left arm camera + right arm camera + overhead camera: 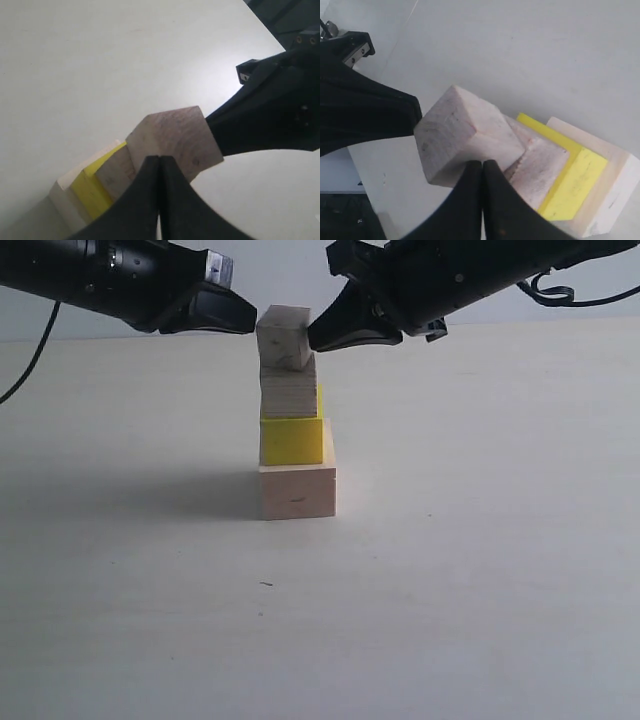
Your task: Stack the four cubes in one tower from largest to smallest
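The tower stands mid-table in the exterior view. From the bottom up it is the big pale wood cube [297, 492], the yellow cube [291, 440], a small wood cube [288, 393] and the top wood cube [283, 337]. The top cube sits turned and slightly tilted on the one below. My left gripper [252, 322] is shut, with its tip against the top cube's left side [175, 135]. My right gripper [312, 337] is also shut, and its tip [483, 162] rests against the cube's right side [460, 137]. Neither gripper has anything between its fingers.
Bare pale tabletop [480, 570] surrounds the tower on all sides. Both black arms reach in from the upper corners, and a cable [30, 360] hangs at the far left.
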